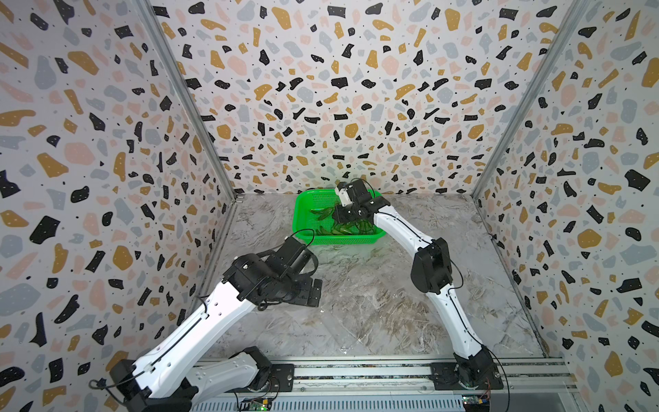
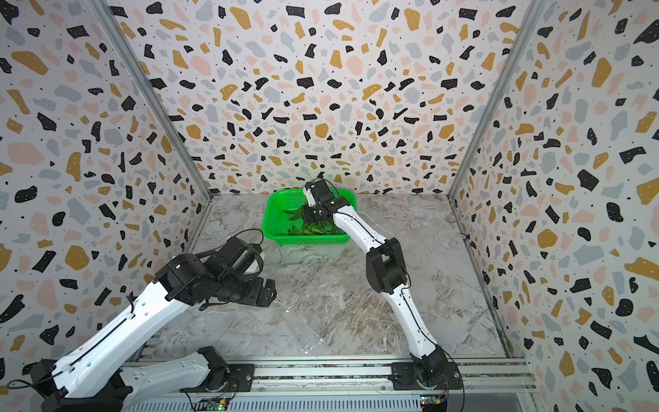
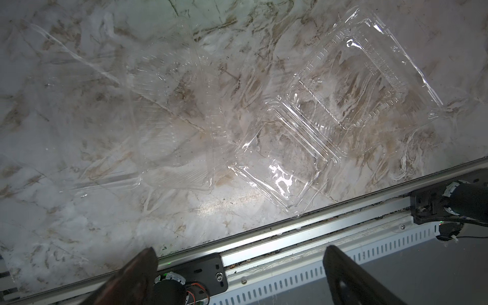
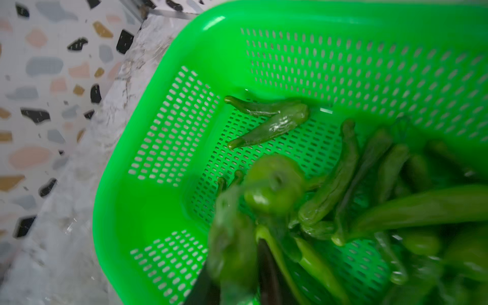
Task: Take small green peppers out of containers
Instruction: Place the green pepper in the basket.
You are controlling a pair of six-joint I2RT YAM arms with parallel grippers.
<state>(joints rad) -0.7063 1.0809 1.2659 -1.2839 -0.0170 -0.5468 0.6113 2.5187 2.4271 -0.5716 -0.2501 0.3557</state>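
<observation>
- The small green peppers (image 4: 266,126) lie inside the green basket (image 4: 158,79), two apart near one corner and the rest heaped against the opposite side; in both top views they show as dark slivers (image 1: 342,230) (image 2: 313,228) on the basket floor
- The right gripper (image 4: 235,274) reaches down into the basket from above, its dark fingers (image 4: 266,264) either side of a blurred pepper (image 4: 232,237); the blur hides whether the jaws pinch it or it hangs loose, so I cannot tell
- A second smeared, rounder pepper end (image 4: 274,190) sits just beside that one, above the heap
- The containers (image 3: 343,87) lie well apart from the basket on the near half of the table, with no peppers in them: one clamshell folded open flat, another crumpled sheet-like pack (image 3: 171,118) just beside it
- The left gripper (image 3: 240,250) hovers above the table's near edge with its jaws spread wide, holding nothing, the containers below and ahead of it
- In a top view the left gripper (image 1: 313,292) sits mid-left, clear of the basket (image 1: 299,214); the right arm's wrist covers part of the basket (image 2: 271,221)
- The marble tabletop (image 1: 392,303) is grey-brown veined; terrazzo-patterned walls (image 1: 321,89) close three sides, and an aluminium rail (image 1: 356,371) carries both arm bases at the front
</observation>
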